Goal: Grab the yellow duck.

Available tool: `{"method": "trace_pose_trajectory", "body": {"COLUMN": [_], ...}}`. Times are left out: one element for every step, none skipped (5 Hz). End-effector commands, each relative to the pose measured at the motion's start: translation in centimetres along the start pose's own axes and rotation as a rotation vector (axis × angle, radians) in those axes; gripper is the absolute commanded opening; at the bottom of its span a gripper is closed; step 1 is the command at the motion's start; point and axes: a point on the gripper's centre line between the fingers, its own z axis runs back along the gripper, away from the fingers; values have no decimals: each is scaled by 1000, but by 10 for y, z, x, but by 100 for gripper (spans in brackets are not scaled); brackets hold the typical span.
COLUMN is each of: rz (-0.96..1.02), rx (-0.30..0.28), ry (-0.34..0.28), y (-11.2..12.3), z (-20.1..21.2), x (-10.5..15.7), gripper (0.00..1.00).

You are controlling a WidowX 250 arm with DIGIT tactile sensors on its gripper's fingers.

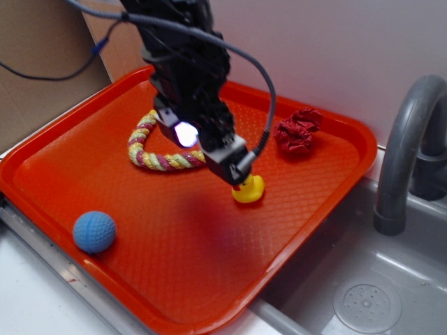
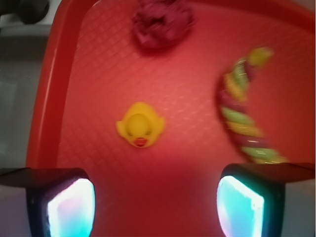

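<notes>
The yellow duck sits upright on the orange tray, right of the tray's middle; its red beak faces the wrist camera. My gripper hangs above the tray just left of the duck and partly covers it in the exterior view. In the wrist view the jaws stand wide apart, with two glowing pads at the bottom corners and bare tray between them. The duck lies ahead of the pads, not between them.
A yellow-and-pink twisted rope lies behind the gripper. A red crumpled cloth sits at the tray's far right. A blue ball rests near the front left. A grey sink and faucet stand to the right.
</notes>
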Motion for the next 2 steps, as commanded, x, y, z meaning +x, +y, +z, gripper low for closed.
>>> {"method": "trace_pose_trajectory", "body": {"rz": [28,34], "rx": [-42,-37], "ry": [10,50], "y": [-7,-4], "z": [-27,-44], "x": [28,34], "gripper": [100,100]}}
